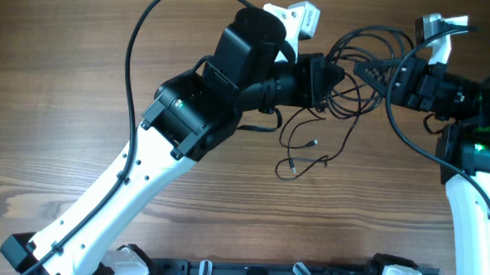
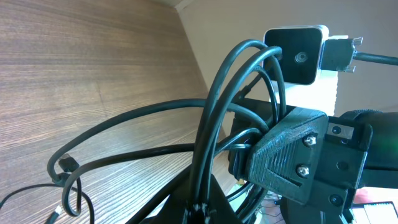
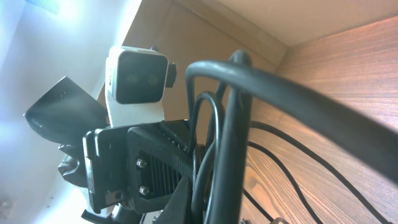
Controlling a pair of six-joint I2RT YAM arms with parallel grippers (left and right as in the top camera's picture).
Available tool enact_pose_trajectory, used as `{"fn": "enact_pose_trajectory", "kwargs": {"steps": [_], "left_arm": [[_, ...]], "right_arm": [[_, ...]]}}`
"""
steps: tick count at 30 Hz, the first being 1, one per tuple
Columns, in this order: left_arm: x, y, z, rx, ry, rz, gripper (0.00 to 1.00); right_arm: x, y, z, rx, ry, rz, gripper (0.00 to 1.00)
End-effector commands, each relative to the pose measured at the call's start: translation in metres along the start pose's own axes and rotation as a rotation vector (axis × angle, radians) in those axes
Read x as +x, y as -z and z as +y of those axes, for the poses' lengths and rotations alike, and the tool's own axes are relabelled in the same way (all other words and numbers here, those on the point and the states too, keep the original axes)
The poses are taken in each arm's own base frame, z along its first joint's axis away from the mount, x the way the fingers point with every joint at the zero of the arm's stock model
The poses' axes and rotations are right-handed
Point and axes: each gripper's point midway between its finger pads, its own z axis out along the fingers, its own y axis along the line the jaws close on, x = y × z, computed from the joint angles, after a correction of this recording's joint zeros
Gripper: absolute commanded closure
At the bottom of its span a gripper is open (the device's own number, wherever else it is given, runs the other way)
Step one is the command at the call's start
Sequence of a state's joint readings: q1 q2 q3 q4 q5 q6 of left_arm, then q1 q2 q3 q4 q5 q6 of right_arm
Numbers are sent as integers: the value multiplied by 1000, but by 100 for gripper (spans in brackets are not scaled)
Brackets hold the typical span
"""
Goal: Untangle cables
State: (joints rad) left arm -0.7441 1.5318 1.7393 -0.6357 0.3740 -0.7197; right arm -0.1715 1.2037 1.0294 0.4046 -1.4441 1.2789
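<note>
Together, left hand and right hand hold one tangle of cables.

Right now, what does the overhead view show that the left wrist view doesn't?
Only overhead: the left arm and right arm whole, with the cables' full spread. Only left wrist: strands bunching toward its own jaws, and the right arm's camera close up. Both: the cables and the wooden table.
</note>
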Motion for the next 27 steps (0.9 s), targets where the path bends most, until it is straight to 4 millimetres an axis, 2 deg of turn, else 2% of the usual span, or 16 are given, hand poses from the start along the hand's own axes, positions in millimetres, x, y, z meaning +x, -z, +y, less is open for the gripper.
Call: {"fn": "enact_pose_trajectory", "kwargs": {"steps": [1, 2, 4, 5, 6, 7, 13, 18, 21, 24, 27], "left_arm": [[-4, -1, 0, -5, -49, -14, 96], [-4, -1, 0, -7, -70, -13, 96], [-3, 0, 1, -9, -88, -10, 96], [-4, 0, 3, -14, -84, -11, 96], [-5, 1, 5, -20, -80, -12, 96], [-7, 2, 8, -27, -76, -15, 96], [-14, 13, 25, -37, -33, 7, 96], [-9, 33, 41, -31, -72, 79, 96], [5, 48, 67, -104, -127, 153, 96], [28, 64, 100, -212, -200, 264, 96], [42, 86, 142, -435, -218, 337, 97]], "right_arm": [[1, 1, 0, -4, 28, 14, 94], [1, 1, 0, -4, 44, 14, 89], [1, 1, 0, -4, 94, 13, 57], [1, 1, 0, -4, 110, 13, 33], [1, 1, 0, -4, 128, 13, 14], [1, 1, -1, -4, 144, 13, 2], [2, 1, -4, 0, 180, 14, 0], [1, 1, -23, 46, 135, -20, 0], [1, 2, -42, 103, 90, -53, 0], [2, 5, -59, 169, 62, -82, 0], [5, 8, -73, 231, 45, -103, 0]]}}
